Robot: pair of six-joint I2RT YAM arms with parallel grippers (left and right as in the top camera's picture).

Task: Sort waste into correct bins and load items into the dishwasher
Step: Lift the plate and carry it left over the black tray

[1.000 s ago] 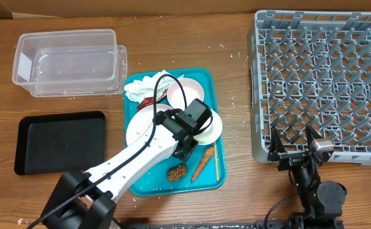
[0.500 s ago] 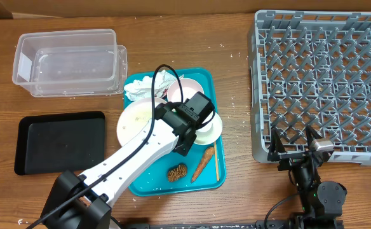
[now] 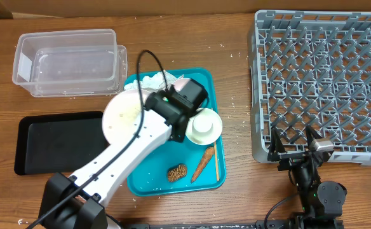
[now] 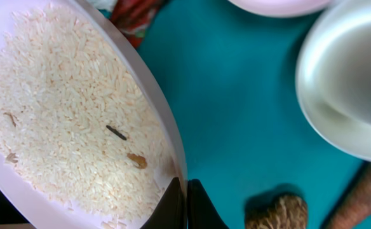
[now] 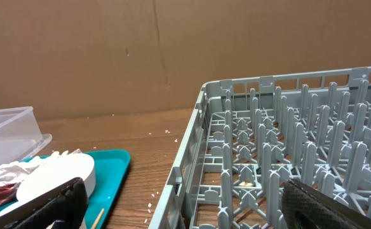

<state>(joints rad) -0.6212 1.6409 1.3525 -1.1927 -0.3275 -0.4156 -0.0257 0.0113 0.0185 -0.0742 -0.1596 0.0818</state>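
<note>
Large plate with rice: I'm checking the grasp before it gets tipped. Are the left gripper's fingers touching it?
Touching. In the left wrist view, the left gripper has its fingers pinching the rim of the rice-covered plate, one on each side.

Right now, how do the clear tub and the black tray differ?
The clear tub is see-through with tall walls; the black tray is opaque and shallow. The tub sits farther back, the tray nearer the front. Seen from overhead, the held large plate overlaps the tray's right edge. Both are rectangular, left of the teal tray.
</note>
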